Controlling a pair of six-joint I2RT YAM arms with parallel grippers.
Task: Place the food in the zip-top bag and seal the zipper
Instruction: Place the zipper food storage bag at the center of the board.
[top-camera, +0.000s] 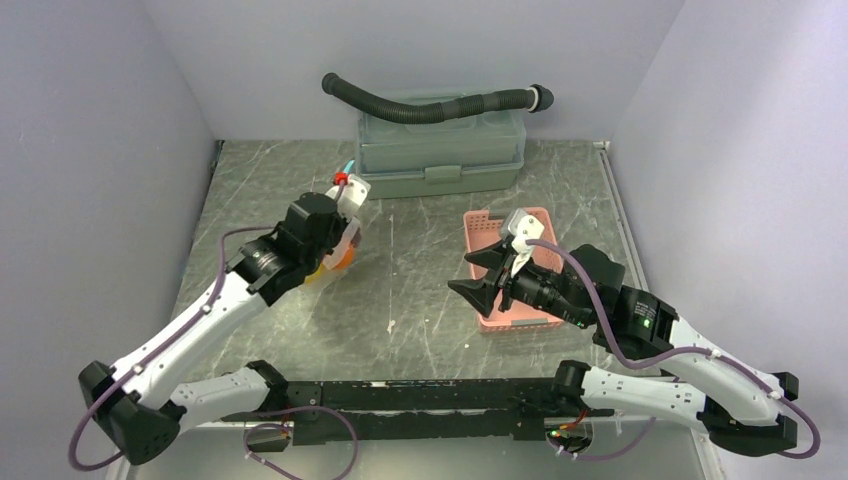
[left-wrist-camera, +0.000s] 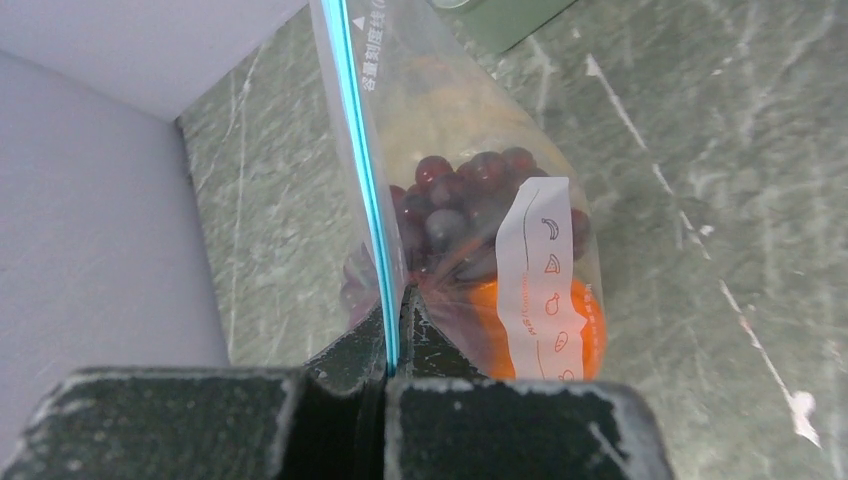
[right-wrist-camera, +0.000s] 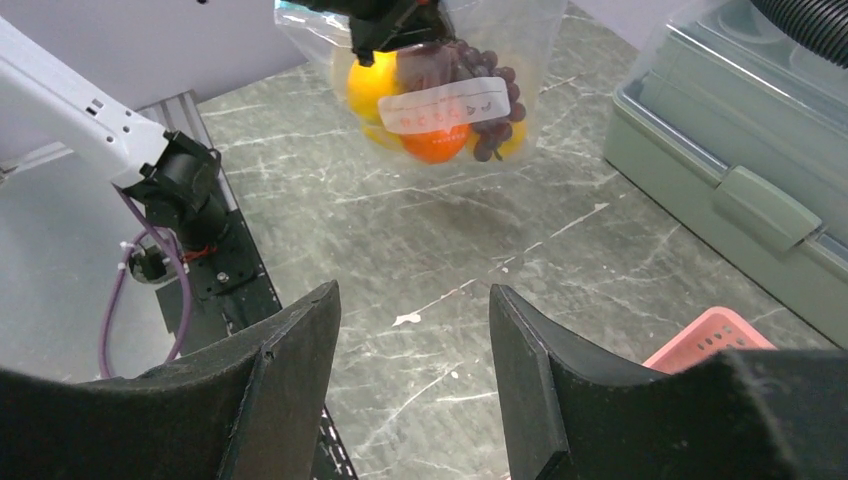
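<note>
The white-and-black left arm (top-camera: 200, 320) is stretched forward over the surface (top-camera: 420, 300), with its wrist angled toward the far wall. The black two-finger left gripper (left-wrist-camera: 393, 335) is closed, its fingers pinched on the teal-blue zipper strip (left-wrist-camera: 362, 180). The right arm (top-camera: 650, 330) is folded at the elbow and pointed leftward. The right gripper (right-wrist-camera: 412, 300) is held with its black fingers (right-wrist-camera: 290, 370) spread wide.

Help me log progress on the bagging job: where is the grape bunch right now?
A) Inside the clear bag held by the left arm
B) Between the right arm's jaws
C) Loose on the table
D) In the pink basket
A: in the left wrist view the grape bunch sits behind the clear wall of the zip-top bag, whose zipper the left jaws pinch; the right jaws stand open and empty.
</note>
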